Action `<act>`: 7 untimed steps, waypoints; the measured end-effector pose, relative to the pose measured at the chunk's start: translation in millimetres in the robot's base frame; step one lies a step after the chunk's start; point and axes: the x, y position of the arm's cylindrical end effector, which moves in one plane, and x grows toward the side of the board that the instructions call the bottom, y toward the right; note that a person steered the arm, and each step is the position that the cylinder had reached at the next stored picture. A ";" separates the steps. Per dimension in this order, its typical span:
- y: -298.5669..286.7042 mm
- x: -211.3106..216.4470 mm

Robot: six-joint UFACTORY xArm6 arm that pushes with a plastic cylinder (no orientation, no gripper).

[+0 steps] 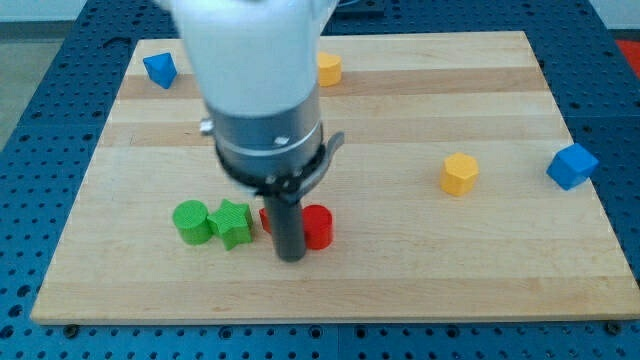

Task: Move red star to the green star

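No readable text or labels anywhere.

- The desk (400, 270) is a pale wooden board.
- Lower left: green cylinder (190, 221) touching green star (232, 223); just right, a red block (266, 218), mostly hidden, and a red cylinder (318, 227).
- Top: blue block (159, 69), yellow block (329, 69).
- Right: yellow hexagonal block (459, 173), blue block (572, 166).

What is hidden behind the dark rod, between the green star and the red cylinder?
A sliver of red shows left of the rod, near the green star; a red cylinder shows right. The rod covers the rest, so its shape is unclear. My tip is lower.
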 end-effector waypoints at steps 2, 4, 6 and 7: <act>26.6 -71.1; 21.2 -99.6; -15.2 -79.8; -15.2 -79.5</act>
